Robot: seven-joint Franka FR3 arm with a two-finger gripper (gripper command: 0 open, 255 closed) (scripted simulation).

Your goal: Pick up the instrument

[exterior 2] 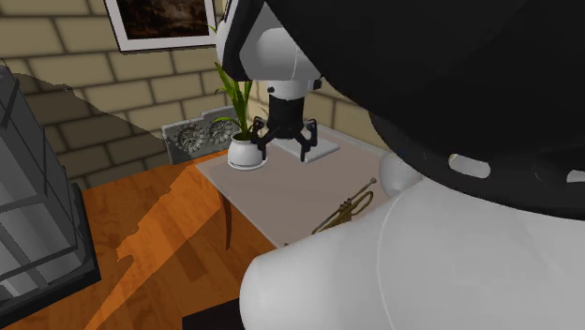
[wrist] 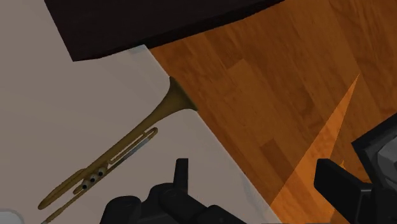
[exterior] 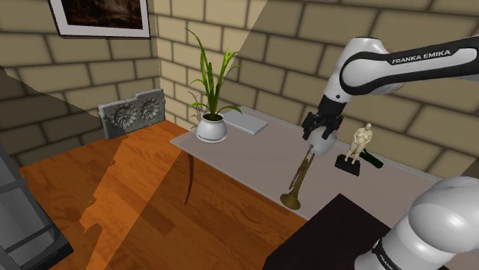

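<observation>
One pass across the shoulder view, starting at its left: a grey twin-fan unit [exterior: 138,113] stands on the orange wood floor [exterior: 115,199]. A round white pot [exterior: 211,130] holding a green leafy plant [exterior: 211,101] sits at the far corner of the pale grey tabletop [exterior: 253,157], with a flat white slab [exterior: 242,122] just beside it. Next comes the instrument, a slim brass-coloured trumpet [exterior: 299,180], lying flat on the tabletop with its bell at the edge nearest the black stand [exterior: 330,230]. The all-black two-finger gripper [exterior: 318,129] hangs above the trumpet's narrow end, apart from it. A small cream-white statuette on a black base [exterior: 358,147] stands on that view's right of the gripper.

Gripper state: fingers spread wide, nothing held.

Key relation, wrist view: the trumpet's long axis runs diagonally, bell toward the table edge, valves near one finger. The whole tube lies outside the finger pair, on the tabletop side; the gap between the fingers faces the table edge and floor. Judgement: shift the hand sideways over the tube and set the fingers across its axis before descending.
</observation>
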